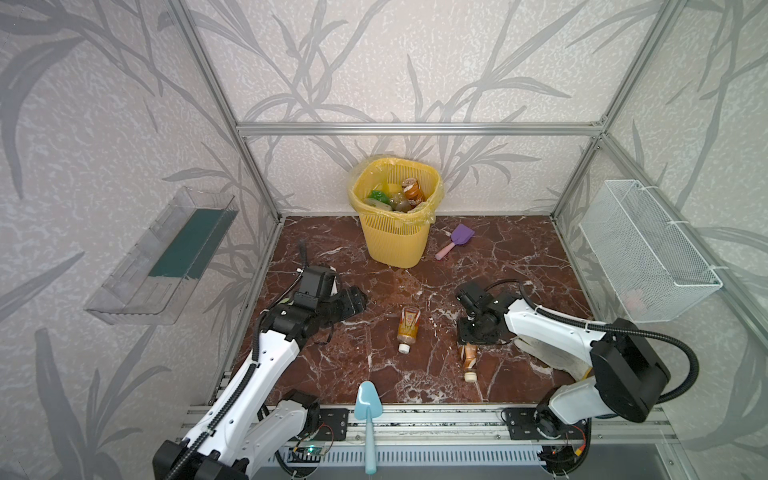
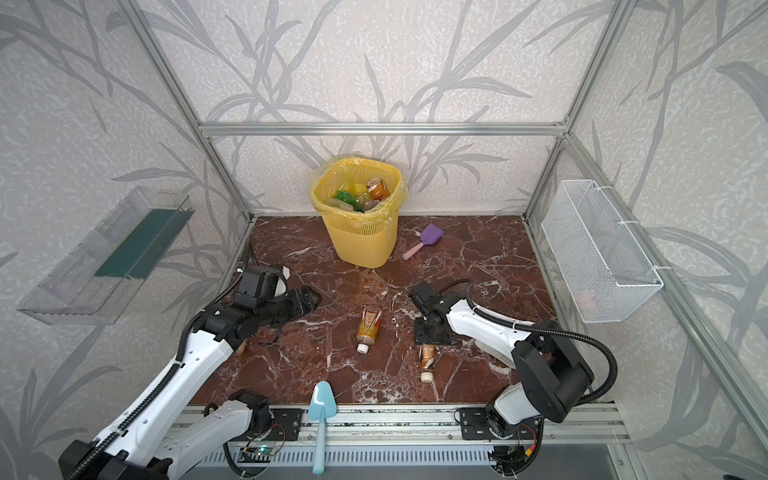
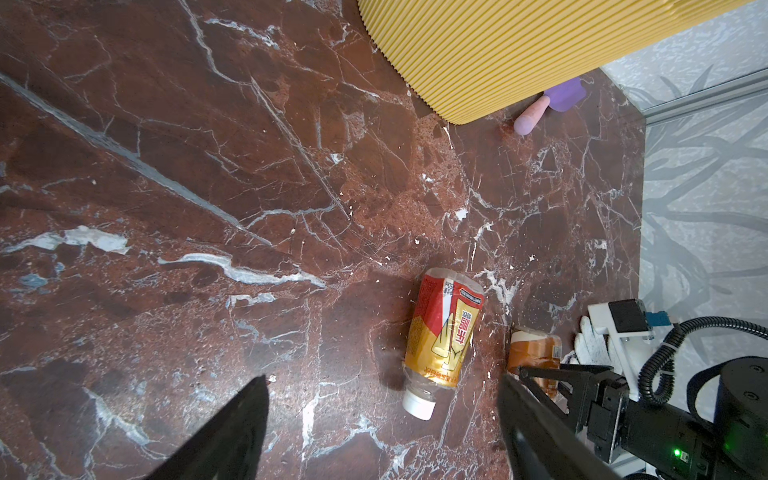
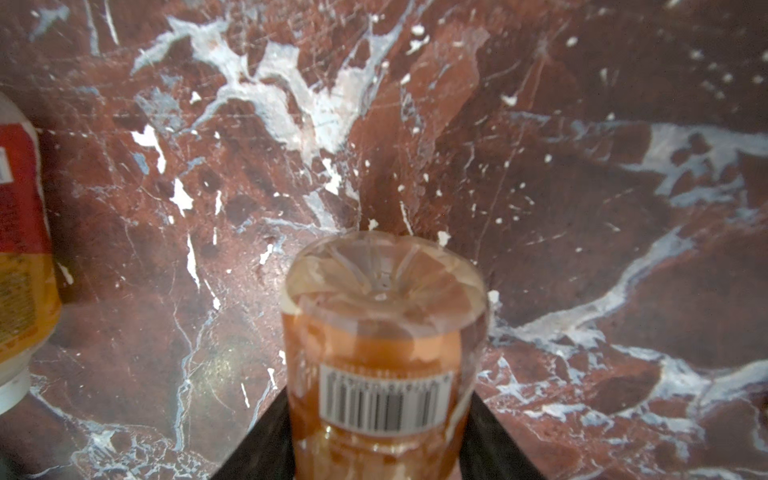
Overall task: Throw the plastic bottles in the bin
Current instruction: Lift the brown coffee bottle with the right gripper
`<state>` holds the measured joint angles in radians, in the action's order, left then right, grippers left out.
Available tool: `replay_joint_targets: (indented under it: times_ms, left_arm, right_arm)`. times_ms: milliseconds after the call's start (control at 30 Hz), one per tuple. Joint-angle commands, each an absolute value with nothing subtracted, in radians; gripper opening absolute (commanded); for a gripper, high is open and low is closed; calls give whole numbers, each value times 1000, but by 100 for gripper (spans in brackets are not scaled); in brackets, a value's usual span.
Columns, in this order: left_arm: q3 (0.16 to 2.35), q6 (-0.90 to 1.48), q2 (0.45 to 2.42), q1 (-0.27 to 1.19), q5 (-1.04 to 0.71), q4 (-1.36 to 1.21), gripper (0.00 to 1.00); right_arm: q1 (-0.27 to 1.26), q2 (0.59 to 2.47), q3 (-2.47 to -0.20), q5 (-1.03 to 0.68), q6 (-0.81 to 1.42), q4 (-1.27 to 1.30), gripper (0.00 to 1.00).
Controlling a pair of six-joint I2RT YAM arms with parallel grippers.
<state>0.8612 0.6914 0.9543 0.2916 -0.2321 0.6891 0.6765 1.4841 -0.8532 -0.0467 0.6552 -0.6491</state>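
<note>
Low over the marble floor [image 1: 498,257], the right gripper [image 4: 380,395] pinched a brown-orange bottle [image 4: 382,324] lying on its side, the left gripper [image 3: 383,378] hung with jaws spread wide near a second bottle [image 1: 407,326], and the yellow bin [image 1: 392,245] stood well beyond both, several bottles [image 1: 411,192] already inside.

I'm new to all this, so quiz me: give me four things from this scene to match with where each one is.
1 purple shovel
2 blue shovel
3 red-gold bottle
4 brown bottle

A between the fingers of the right gripper
B across the front rail
C beside the bin
D lying loose on the table

Pairs: 1-C, 2-B, 3-D, 4-A
</note>
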Motion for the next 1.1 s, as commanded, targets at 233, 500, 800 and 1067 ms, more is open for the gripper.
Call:
replay_joint_targets:
  times_ms: [233,500,800,1067]
  left_arm:
    - [852,686,951,285,-232,686,86]
    - [846,686,956,286,-234,684,86]
    - [840,686,964,286,-238,676,86]
    - [834,686,964,287,-238,670,86]
  right_arm:
    - [678,1432,-794,-67,645,-644,69]
    - [679,1387,-760,-65,657,-640,65]
    - [678,1353,-741,-71,672,-639,59]
    - [678,1342,-736,-77,681,-626,58]
